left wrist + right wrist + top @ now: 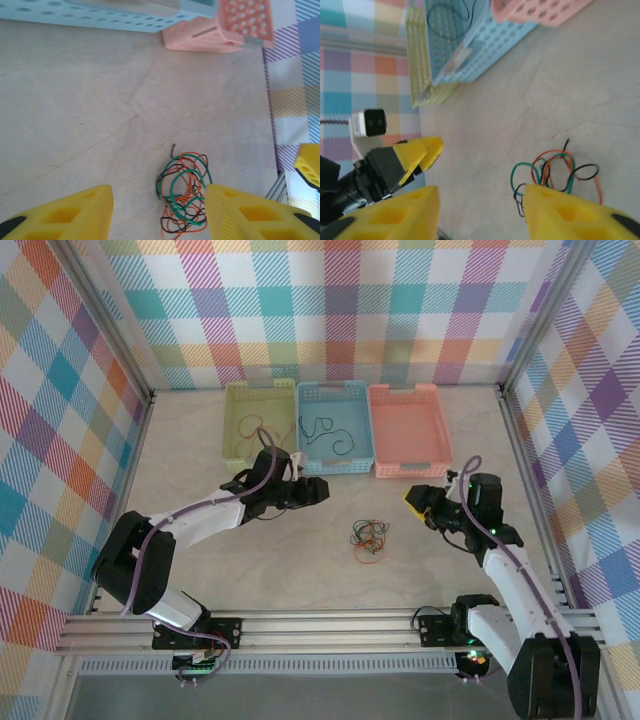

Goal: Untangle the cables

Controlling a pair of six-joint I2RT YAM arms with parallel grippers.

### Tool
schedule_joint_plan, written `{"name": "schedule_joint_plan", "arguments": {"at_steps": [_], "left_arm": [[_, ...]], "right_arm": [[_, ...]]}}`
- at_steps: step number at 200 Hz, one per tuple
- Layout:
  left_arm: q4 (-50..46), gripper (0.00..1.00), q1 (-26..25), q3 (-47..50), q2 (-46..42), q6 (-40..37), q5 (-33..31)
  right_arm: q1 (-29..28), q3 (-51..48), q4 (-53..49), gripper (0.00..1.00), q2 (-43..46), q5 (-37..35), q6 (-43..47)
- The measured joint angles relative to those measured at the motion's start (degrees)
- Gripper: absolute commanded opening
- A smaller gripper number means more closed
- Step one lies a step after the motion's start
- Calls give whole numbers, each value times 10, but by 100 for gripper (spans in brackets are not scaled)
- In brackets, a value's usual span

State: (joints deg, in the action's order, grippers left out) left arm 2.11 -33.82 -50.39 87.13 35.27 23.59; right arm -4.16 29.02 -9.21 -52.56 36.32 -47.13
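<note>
Three baskets stand side by side along the upper middle of the top view. The green basket (258,418) on the left holds a thin brownish wire (243,443) lying in a loose loop. The blue basket (335,426) in the middle holds a curled black wire (322,430), which also shows at the top of the right wrist view (445,14). The pink basket (408,428) stands on the right.

The cables (370,537) lie on the beige table (200,470) in the lower middle of the top view, clear of the baskets. They form a small knot of orange, green and black strands. One orange loop reaches toward the bottom of the frame.

The left arm stretches from the lower left up toward the centre. The left gripper (320,492) hangs just below the blue basket, up and to the left of the clump. In its wrist view the yellow fingers (75,212) are spread wide, with the cables (182,200) between them at the bottom.

The right arm rises from the lower right. The right gripper (416,502) sits to the right of the clump, its jaws also parted (482,192), with the cables (552,175) beside its right finger.
</note>
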Motion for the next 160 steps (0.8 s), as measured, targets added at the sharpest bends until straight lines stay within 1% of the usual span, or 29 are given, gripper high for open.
{"name": "schedule_joint_plan", "arguments": {"at_steps": [12,31,48,97,121,160], "left_arm": [[15,52,-3,0,7,2,6],[33,52,-5,0,25,10,16],[48,52,-7,1,45,18,24],[78,52,-35,-1,120,46,51],[86,52,-43,-7,148,59,63],[90,51,-62,-35,186,71,75]], "right_arm": [[-31,11,-9,45,-36,0,1],[-82,26,-30,48,-93,-6,3],[-109,40,-41,49,-133,-12,9],[-113,63,-37,47,-201,-14,31],[-113,63,-34,45,-202,-28,46],[-113,63,-23,45,-184,-59,77]]}}
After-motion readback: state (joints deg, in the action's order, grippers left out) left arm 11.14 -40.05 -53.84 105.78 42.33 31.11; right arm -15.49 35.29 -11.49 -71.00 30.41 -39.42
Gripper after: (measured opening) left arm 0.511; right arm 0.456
